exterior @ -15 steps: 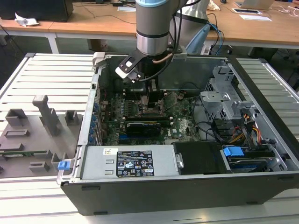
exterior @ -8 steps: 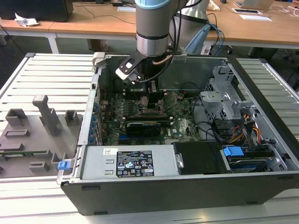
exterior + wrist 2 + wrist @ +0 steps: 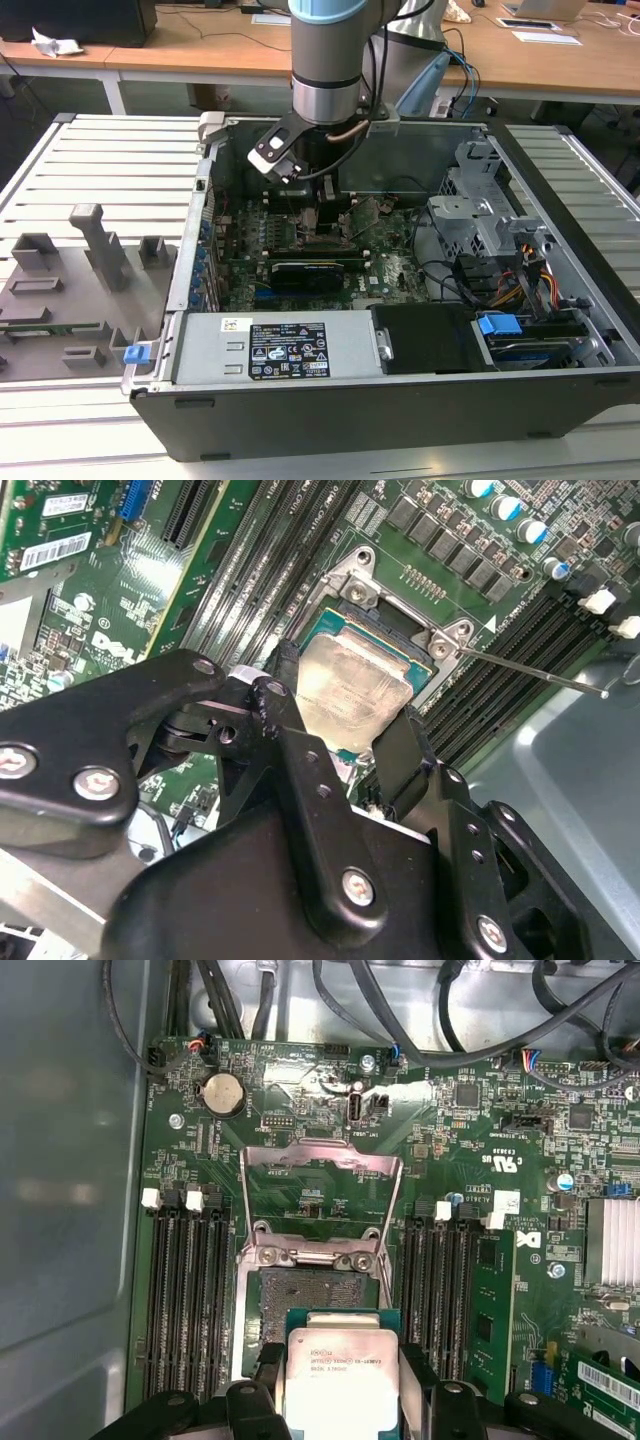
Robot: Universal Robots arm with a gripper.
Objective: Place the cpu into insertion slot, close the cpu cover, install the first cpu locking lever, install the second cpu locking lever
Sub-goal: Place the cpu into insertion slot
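**Claw (image 3: 340, 1358) pinching the cpu (image 3: 340, 1395) at the open insertion slot (image 3: 300, 1295)**

The claw's two black fingers (image 3: 268, 1365) were pressed against opposite edges of the cpu, whose silver-grey top faced up. In both wrist views the chip lay over the part of the insertion slot farthest from the cover's hinge. The dark recess was bare beyond it. Whether the chip touched the socket could not be told. The cpu cover (image 3: 320, 1152) stood swung up from the far rim of the slot, and the green board showed through its square opening. In the second wrist view a thin locking lever (image 3: 530, 670) stuck out free from one corner of the slot's metal rim. Long black memory slots (image 3: 185, 1290) flanked the slot on two sides. A coin battery (image 3: 223, 1093) sat beyond the raised cover.

In the exterior view, from left to right:
- A grey fixture plate (image 3: 80, 270) with upright blocks lay on the slatted surface (image 3: 120, 140).
- Just beside it stood the open computer case (image 3: 400, 410), with a power supply (image 3: 285, 345) along its near wall.
- The arm (image 3: 325, 60) stood over the middle of the motherboard (image 3: 395, 250). The claw was down inside the case, just behind a black expansion card (image 3: 305, 272).
- A metal drive cage (image 3: 480, 215) and a blue tab (image 3: 498, 325) among bundled cables occupied the exterior view's right.
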